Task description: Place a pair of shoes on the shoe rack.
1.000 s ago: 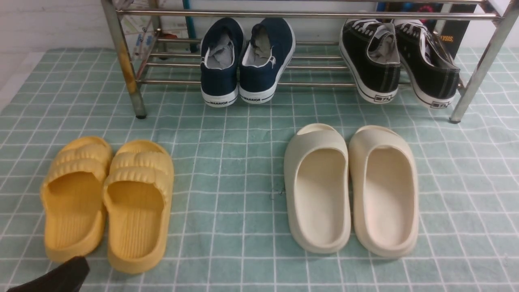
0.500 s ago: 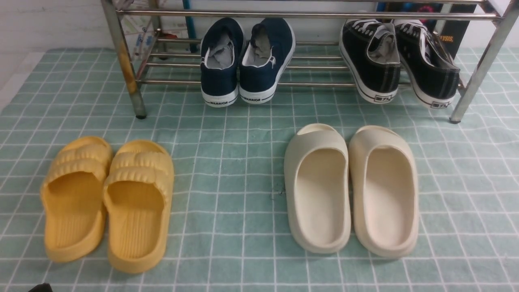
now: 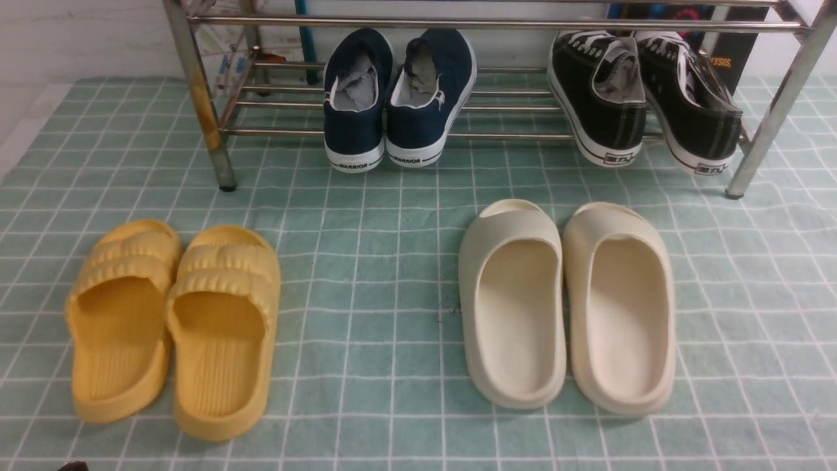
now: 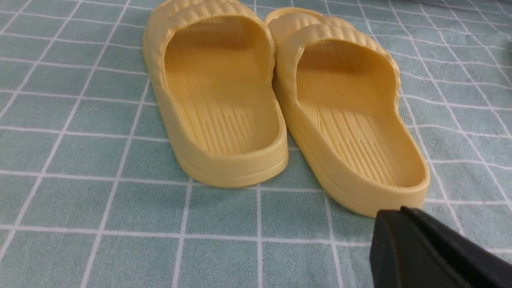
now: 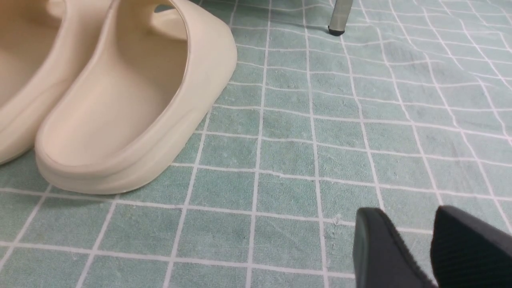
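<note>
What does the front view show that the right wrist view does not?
Only the front view shows the navy slip-ons resting on the shoe rack, the black sneakers beside them and the yellow slides on the cloth. Only the right wrist view shows the right gripper, its dark fingers a little apart, holding nothing. Both show the cream slides, the checked green cloth and one rack foot.
</note>
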Robot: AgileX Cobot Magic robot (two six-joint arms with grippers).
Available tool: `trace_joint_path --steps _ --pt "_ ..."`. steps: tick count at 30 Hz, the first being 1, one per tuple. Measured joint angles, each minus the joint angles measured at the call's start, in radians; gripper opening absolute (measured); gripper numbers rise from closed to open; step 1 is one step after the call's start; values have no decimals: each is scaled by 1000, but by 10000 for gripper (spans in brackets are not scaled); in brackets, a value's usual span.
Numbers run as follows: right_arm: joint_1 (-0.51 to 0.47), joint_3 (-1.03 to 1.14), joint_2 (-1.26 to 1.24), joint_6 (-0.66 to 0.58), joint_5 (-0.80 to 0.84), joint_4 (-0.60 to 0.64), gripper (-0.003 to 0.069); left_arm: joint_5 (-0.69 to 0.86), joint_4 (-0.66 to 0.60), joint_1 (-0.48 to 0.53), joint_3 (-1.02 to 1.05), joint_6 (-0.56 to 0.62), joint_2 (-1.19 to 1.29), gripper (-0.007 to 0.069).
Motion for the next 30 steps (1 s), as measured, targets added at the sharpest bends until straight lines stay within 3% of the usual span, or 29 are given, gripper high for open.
trace_joint_path --steps 30 --pt "0 0 0 0 0 0 239 0 -1 0 0 1 0 -1"
